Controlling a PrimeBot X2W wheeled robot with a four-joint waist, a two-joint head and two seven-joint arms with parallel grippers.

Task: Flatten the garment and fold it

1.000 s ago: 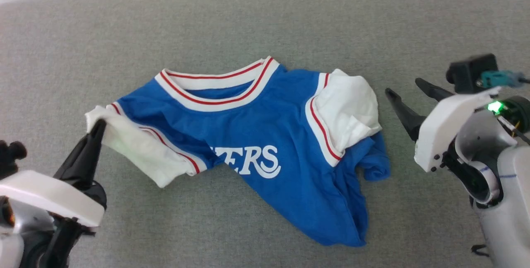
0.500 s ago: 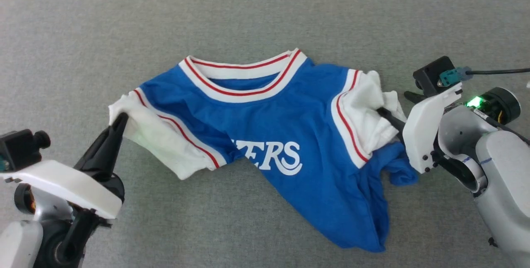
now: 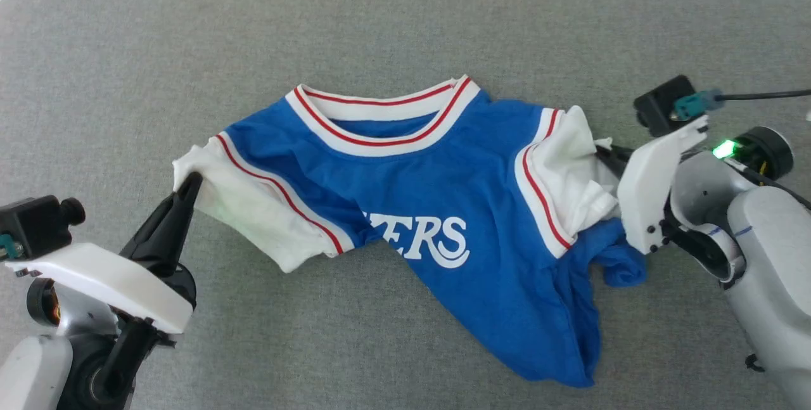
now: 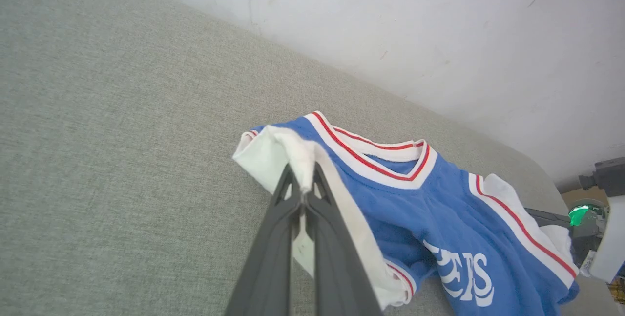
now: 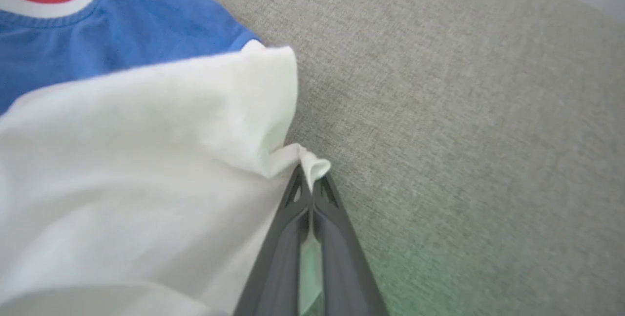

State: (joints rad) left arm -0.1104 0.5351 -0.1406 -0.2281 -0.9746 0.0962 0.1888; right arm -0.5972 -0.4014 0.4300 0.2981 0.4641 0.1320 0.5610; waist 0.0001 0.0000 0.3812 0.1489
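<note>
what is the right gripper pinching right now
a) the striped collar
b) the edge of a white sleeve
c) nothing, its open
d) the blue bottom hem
b: the right gripper is shut on a small fold at the edge of the white sleeve of the jersey.

Open grey fabric surface (image 3: 405, 23) surrounds the garment (image 3: 443, 207); a white wall (image 4: 439, 23) bounds its far edge.

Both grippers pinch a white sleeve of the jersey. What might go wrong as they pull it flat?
The right gripper holds only a small tuck at the edge of the right sleeve, so the cloth may slip out. The garment lies twisted and bunched beside that sleeve; pulling the sleeves apart may leave those folds.
</note>
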